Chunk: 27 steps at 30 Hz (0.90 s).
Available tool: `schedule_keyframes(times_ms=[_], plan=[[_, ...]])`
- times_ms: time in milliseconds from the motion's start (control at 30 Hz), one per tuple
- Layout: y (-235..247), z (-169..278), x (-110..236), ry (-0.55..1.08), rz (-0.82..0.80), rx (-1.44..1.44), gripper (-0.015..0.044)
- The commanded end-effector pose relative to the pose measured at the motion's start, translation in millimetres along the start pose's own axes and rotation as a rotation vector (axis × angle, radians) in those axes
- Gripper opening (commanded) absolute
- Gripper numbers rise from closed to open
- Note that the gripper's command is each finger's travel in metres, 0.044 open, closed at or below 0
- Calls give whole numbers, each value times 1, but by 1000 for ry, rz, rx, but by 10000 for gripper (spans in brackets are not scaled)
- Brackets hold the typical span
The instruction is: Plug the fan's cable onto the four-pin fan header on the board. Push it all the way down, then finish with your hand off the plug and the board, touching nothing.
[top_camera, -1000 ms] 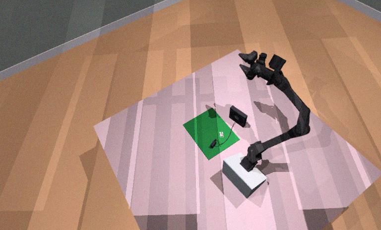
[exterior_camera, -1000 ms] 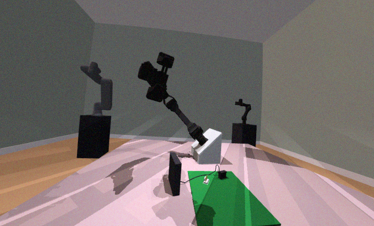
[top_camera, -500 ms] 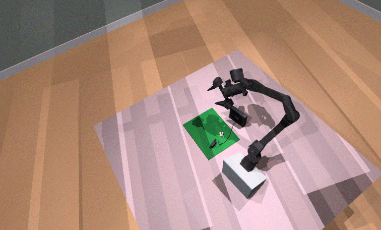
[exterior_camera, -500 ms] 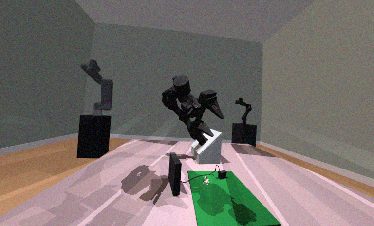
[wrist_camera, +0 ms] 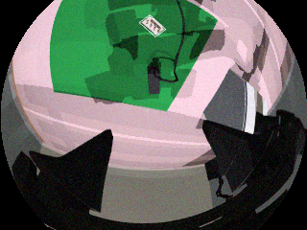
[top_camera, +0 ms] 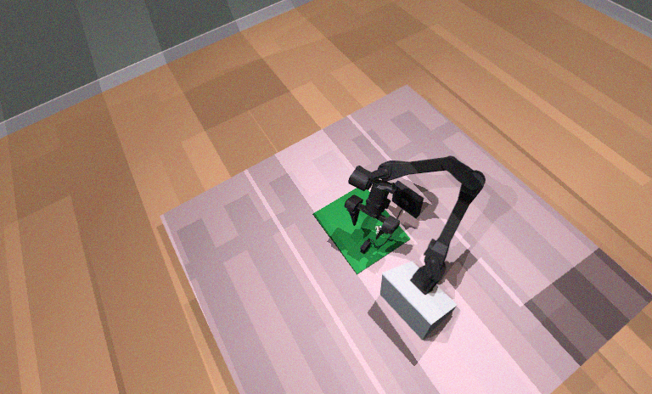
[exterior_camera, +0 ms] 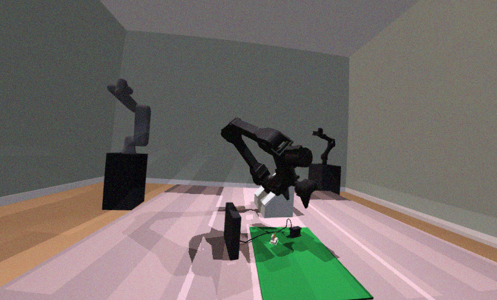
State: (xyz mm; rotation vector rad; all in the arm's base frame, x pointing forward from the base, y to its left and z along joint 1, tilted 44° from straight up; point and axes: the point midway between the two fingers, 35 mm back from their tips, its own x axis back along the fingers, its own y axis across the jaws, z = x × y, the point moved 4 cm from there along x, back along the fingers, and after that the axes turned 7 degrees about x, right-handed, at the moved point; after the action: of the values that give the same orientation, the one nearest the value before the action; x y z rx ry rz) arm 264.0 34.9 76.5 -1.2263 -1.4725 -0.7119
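Pale pink bench [exterior_camera: 366, 246] underneath, the hand [exterior_camera: 293, 196] hangs wide open and empty, above the green board [exterior_camera: 311, 267], plug [exterior_camera: 294, 231] lying below it.

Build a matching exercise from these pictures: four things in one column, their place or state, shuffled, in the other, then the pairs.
1. gripper
2. plug
3. fan header
4. fan

a. white, on the green board, nothing plugged in
b. upright on the mat beside the board
c. open, above the board, holding nothing
d. black, lying loose on the board

1-c, 2-d, 3-a, 4-b
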Motion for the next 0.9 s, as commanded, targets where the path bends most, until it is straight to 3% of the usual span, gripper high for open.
schedule_keyframes(times_ms=[0, 233, 867], plan=[[-2, 1, -2, -16, 23, -14, 440], [-7, -24, -54, -18, 23, -14, 440], [-9, -35, -78, -19, 24, -14, 440]])
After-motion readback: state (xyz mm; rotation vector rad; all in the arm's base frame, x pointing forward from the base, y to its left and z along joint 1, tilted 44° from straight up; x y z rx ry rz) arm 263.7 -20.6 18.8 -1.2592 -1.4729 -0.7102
